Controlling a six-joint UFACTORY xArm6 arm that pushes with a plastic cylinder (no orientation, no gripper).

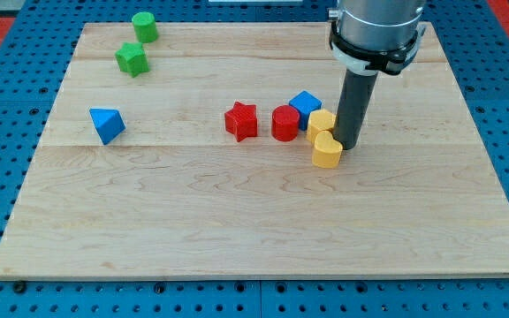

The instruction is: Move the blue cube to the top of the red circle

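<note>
The blue cube (pixel 305 106) sits near the board's middle, touching the upper right side of the red circle (pixel 284 123). My tip (pixel 349 145) is to the right of both, right next to two yellow blocks: a yellow hexagon-like block (pixel 321 124) and a yellow heart (pixel 327 152). The rod rises from the tip to the arm's body at the view's top. The tip is apart from the blue cube, with the yellow blocks between them.
A red star (pixel 241 121) lies just left of the red circle. A blue triangle (pixel 106 124) is at the left. A green circle (pixel 145 26) and a green star (pixel 132 59) are at the top left. The wooden board (pixel 237 230) rests on a blue pegged surface.
</note>
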